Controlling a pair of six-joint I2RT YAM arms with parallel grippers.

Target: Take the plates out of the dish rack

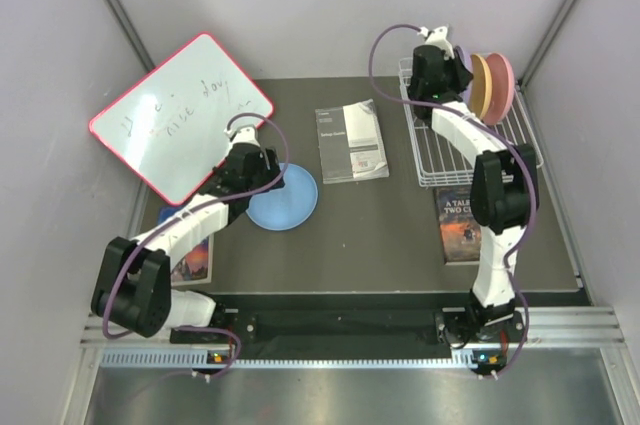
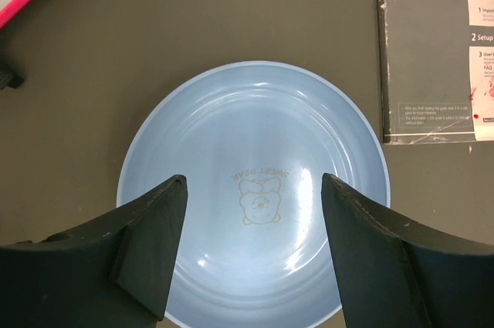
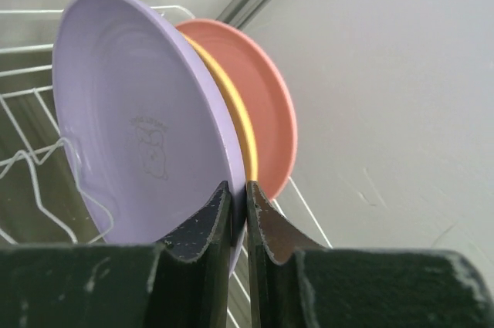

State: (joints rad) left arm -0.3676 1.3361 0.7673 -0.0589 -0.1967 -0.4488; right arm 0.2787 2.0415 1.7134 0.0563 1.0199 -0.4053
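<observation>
One of four is out: the blue plate (image 2: 255,104) lies flat on the bench (image 2: 93,73), a faint bear at its centre, below the left tool (image 2: 255,181), which is spread wide and empty. The right tool (image 3: 238,189) pinches the rim of the lavender plate (image 3: 131,127), which stands upright in the dish rack (image 1: 440,160) with the orange plate (image 3: 245,136) and pink plate (image 3: 270,96).

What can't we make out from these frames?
Right wrist view: the round orange plastic plate shows only a rim sliver behind the round lavender plastic plate.
Top view: handwriting on the pink-framed whiteboard is too faint to read.
Left wrist view: near rim of the round light blue plastic plate is cut off by the bottom edge and left claw.
</observation>
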